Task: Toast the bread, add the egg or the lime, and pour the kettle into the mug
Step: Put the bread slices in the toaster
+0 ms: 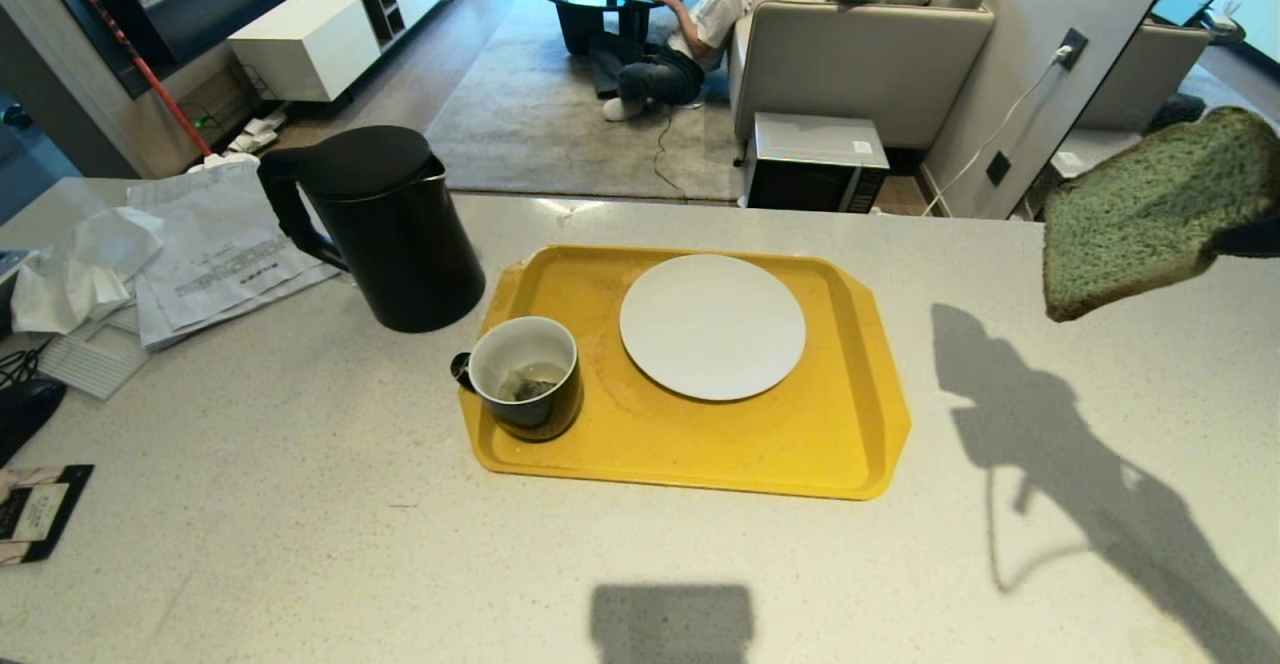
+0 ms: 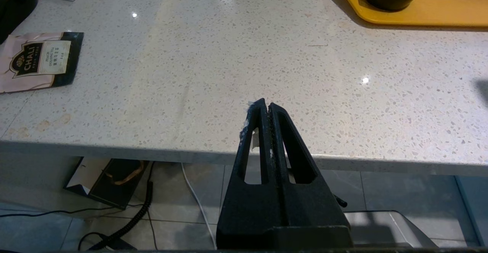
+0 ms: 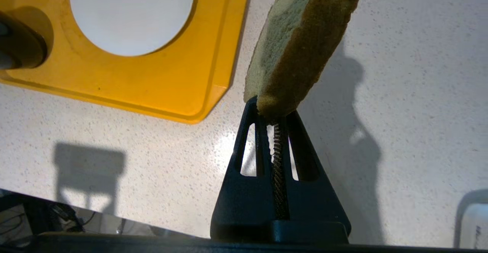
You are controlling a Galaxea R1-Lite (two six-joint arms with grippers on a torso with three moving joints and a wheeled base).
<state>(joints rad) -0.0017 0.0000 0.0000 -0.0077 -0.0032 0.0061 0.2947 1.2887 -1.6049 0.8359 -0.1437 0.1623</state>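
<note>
R gripper (image 3: 272, 110) pinching the bread (image 1: 1150, 214) by its lower crust edge; jaws pressed hard into the crumb, slice standing out past the tips. Bread is airborne, high over bare counter (image 1: 300, 544) at far right of head view, well apart from the yellow tray (image 1: 840, 444); its shadow falls on the counter below. Edge grip leaves the slice's broad faces free, which would suit laying it flat, judged as intent only. Whether it's toasted: cannot tell. White plate (image 1: 712, 326) sits empty on tray, judged the likely landing spot for the bread. Mug (image 1: 525, 376) on tray's near-left corner, handle to the left, with what looks like a tea bag inside and no clear sign of liquid, so pour judged not yet done. Kettle (image 1: 385, 229) upright on counter just beside tray's far-left corner, lid on, handle facing away from tray, near the mug, a short reach for the pour. L gripper (image 2: 267, 110) parked at counter's near edge, jaws pressed together, empty. Tea sachet (image 2: 38, 60) on counter nearby. No egg, lime or toaster visible. Person seated on floor in background, uninvolved.
</note>
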